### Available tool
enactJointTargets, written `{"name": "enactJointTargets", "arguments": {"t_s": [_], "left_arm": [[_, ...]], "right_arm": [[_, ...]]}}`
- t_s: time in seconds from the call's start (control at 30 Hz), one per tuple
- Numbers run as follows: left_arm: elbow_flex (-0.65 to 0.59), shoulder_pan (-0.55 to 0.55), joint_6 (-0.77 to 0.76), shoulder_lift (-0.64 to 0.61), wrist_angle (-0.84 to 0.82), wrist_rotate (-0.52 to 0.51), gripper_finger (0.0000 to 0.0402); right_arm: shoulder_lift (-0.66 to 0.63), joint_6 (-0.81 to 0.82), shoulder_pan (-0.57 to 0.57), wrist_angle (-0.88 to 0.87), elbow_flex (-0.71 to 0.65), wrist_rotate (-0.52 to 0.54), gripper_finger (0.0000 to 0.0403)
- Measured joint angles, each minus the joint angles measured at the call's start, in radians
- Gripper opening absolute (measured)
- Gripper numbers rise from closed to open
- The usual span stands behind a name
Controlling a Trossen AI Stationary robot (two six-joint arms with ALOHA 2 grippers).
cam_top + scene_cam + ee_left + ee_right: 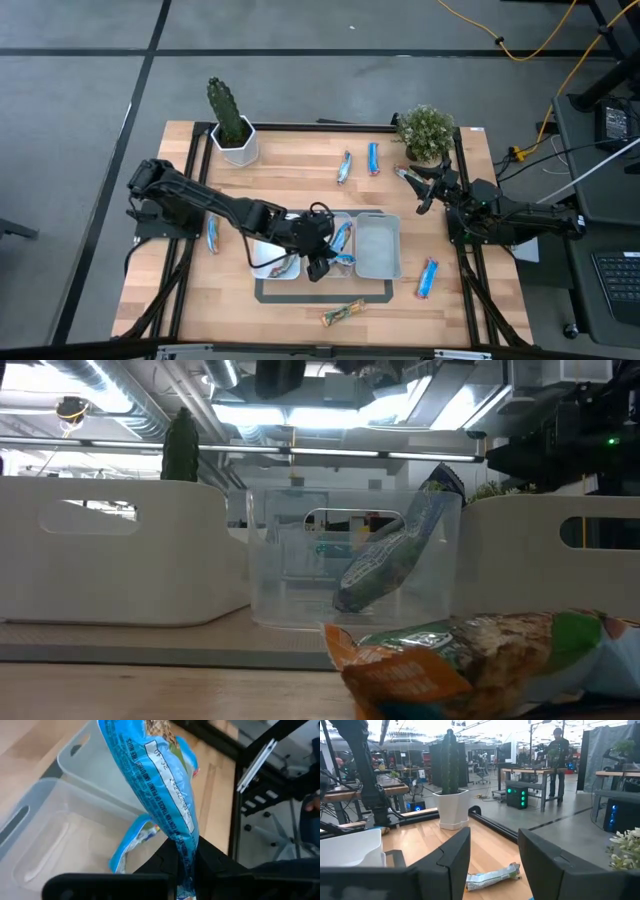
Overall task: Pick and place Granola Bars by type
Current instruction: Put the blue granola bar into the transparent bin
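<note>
My left gripper [326, 258] [185, 867] is over the row of trays, shut on a bright blue granola bar [343, 238] [162, 785]. A second blue bar [129, 847] lies in the clear middle tray [338, 218] below it. The low view shows a blue bar [395, 555] tilted inside that tray; which of the two it is, I cannot tell. Loose on the table lie blue bars [212, 235] [373, 158] [428, 277], silvery ones [344, 167] [408, 177] and a gold-brown one [345, 313] [470, 660]. My right gripper [430, 192] [494, 855] is open near the silvery bar [492, 877]. My left gripper pinches the blue bar by its flat end seam [185, 852] between the two fingers. The fingers come from the table's near left and lie in line with the bar. The bar sticks out past the fingertips over the clear tray.
A white tray [268, 262] sits left of the clear one and a grey tray [379, 262] to its right, all on a dark mat. A cactus pot [232, 135] and a bushy plant [426, 133] stand at the far edge. A person [559, 760] stands in the room beyond.
</note>
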Motion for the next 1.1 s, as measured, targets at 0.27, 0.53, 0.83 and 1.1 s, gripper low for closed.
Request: {"name": "enactJointTargets", "arguments": {"t_s": [0.27, 0.53, 0.83, 1.1], "left_arm": [[0.0, 0.0, -0.007, 0.009, 0.057, 0.056, 0.0017], [0.0, 0.0, -0.008, 0.009, 0.064, 0.06, 0.0018], [0.0, 0.0, 0.005, 0.009, 0.063, 0.048, 0.004], [0.0, 0.0, 0.001, 0.009, 0.063, 0.006, 0.0062]], "right_arm": [[0.0, 0.0, 0.0, 0.001, 0.0, 0.0, 0.0168], [0.0, 0.001, 0.0, 0.0, 0.0, 0.0, 0.0168], [0.0, 0.003, 0.0, 0.0, 0.0, -0.001, 0.0168], [0.0, 0.004, 0.0, 0.0, 0.0, -0.001, 0.0168]]}}
